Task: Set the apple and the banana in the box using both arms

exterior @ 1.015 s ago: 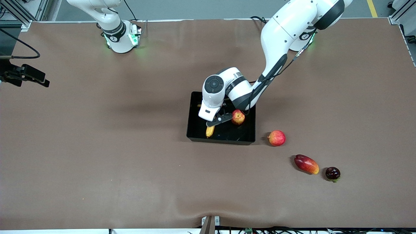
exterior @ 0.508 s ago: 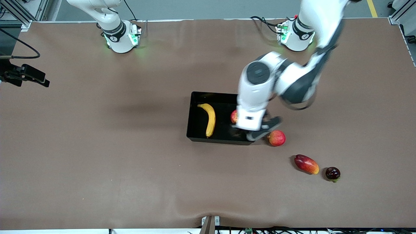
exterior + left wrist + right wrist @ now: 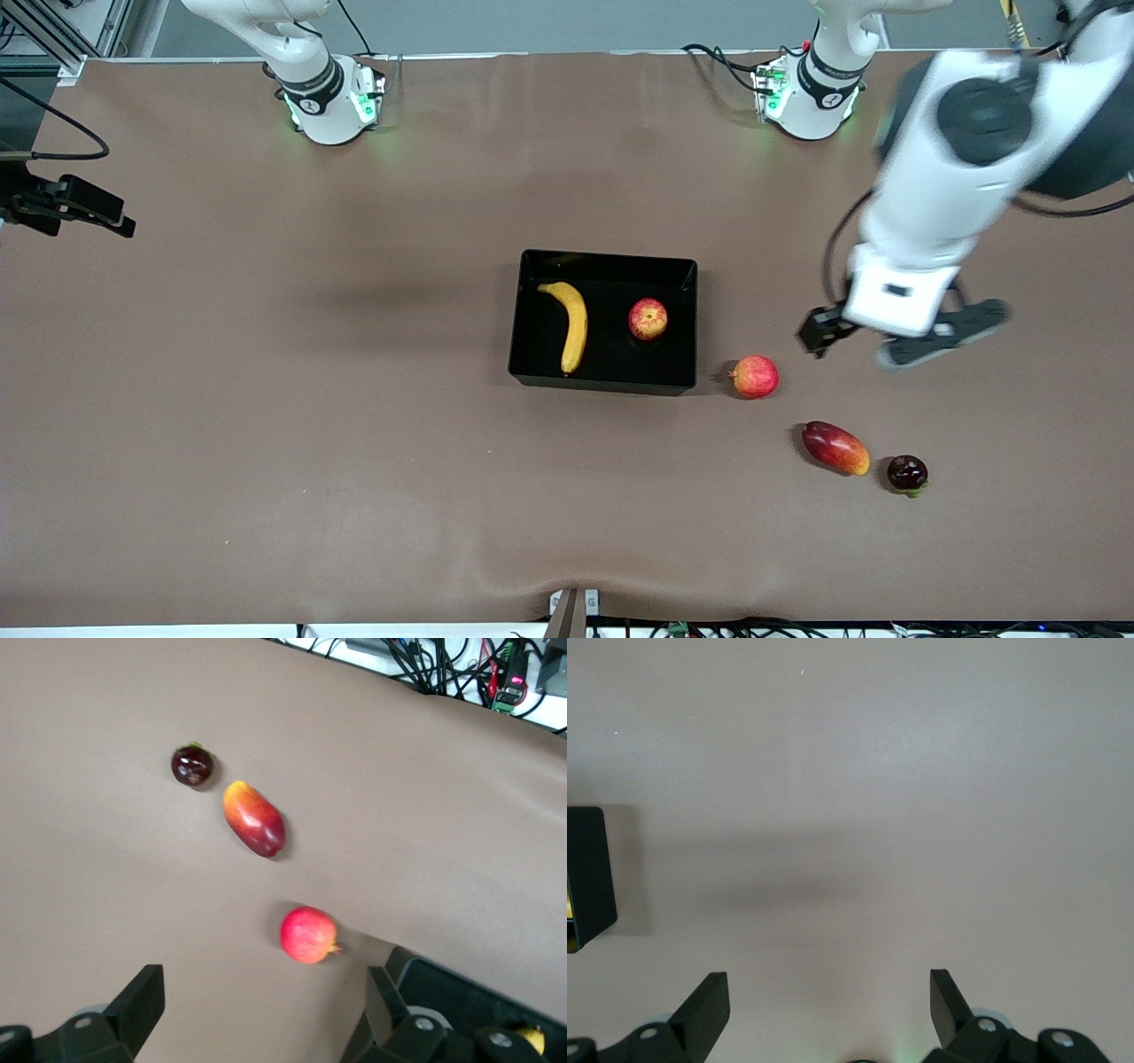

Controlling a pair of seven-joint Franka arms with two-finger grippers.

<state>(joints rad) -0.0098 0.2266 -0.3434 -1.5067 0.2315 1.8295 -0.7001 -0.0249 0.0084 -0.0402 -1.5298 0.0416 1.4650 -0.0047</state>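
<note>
Front view, box (image 3: 532,372) holding banana (image 3: 572,324) and apple (image 3: 648,319), both tools wide, empty

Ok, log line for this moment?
yellow curved banana: in black plastic box | streaked red apple: in box | left gripper: open | right gripper: open

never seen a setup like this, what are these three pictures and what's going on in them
Two white jointed robot arms are bolted along one edge of a brown table. The wide picture looks down from a high camera facing them. The other two come from cameras on each arm's wrist, looking past its own dark fingers.

A shallow glossy black plastic box holds a curved yellow banana and a small streaky red apple. Beside the box, toward the left arm's end, lie a smooth pink-red round fruit, an oblong red-yellow mango and a small dark round fruit.

The left end effector hangs open and empty over bare table. The right end effector, also open and empty, waits above bare table.
</note>
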